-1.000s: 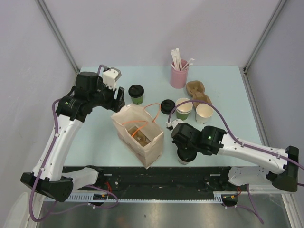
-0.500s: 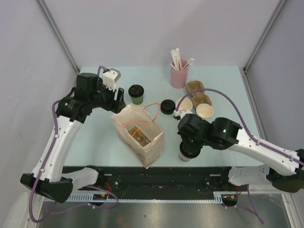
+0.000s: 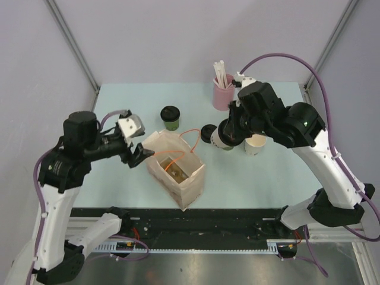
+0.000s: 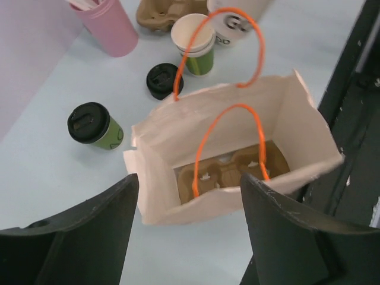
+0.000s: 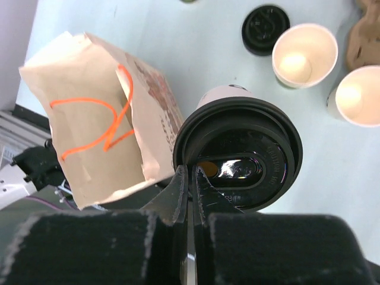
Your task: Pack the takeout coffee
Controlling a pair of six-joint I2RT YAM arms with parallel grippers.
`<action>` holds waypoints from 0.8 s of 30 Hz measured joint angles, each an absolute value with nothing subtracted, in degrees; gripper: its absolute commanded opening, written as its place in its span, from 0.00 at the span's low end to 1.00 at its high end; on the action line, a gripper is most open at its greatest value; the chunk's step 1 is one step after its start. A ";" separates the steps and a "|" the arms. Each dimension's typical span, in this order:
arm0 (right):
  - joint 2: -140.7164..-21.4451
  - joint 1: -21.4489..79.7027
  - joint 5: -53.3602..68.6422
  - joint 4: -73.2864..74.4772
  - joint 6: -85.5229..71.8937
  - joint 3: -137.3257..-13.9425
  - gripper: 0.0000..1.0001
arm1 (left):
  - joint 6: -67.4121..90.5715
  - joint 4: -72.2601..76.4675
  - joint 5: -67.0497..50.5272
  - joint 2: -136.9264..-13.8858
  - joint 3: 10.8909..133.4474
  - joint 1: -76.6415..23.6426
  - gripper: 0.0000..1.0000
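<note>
A white cup with a black lid (image 3: pixel 217 138) (image 5: pixel 237 155) hangs in the air to the right of the open paper bag (image 3: pixel 176 172), beyond its far corner. My right gripper (image 5: pixel 191 176) (image 3: pixel 224 132) is shut on the near rim of that lid. A green cup with a black lid (image 3: pixel 170 117) (image 4: pixel 95 126) stands behind the bag. My left gripper (image 3: pixel 139 156) (image 4: pixel 189 185) is open at the bag's left side, looking into it, and holds nothing. A brown cup carrier (image 4: pixel 228 172) lies on the bag's floor.
A loose black lid (image 4: pixel 162 81) (image 5: pixel 265 22) lies by the bag's orange handles. Two open cups, one green (image 4: pixel 193 44) (image 5: pixel 304 54) and one white (image 3: pixel 255 144) (image 5: pixel 359 95), stand to the right. A pink cup of straws (image 3: pixel 223 92) and a brown carrier (image 3: pixel 246 110) stand behind.
My right arm has lifted the white lidded cup from the table's front edge up and back, past the bag's right side. My left gripper has come forward from the bag's back-left corner to its left side.
</note>
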State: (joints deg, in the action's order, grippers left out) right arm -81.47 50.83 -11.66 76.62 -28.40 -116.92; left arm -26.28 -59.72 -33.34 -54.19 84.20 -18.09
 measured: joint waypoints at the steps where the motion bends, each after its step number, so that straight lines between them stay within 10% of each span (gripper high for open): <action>1: -82.35 50.17 -11.70 76.66 -28.01 -118.65 0.00 | -28.03 -60.82 -34.68 -52.86 84.23 -18.26 0.78; 24: -88.55 41.41 -9.50 77.76 -22.09 -126.87 0.00 | -29.58 -67.44 -15.22 -75.88 100.44 -24.91 0.79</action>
State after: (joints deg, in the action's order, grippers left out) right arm -88.55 41.41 -9.50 77.76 -22.09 -126.87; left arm -29.58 -67.44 -15.22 -75.88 100.44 -24.91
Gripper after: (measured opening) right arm 0.017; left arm 0.803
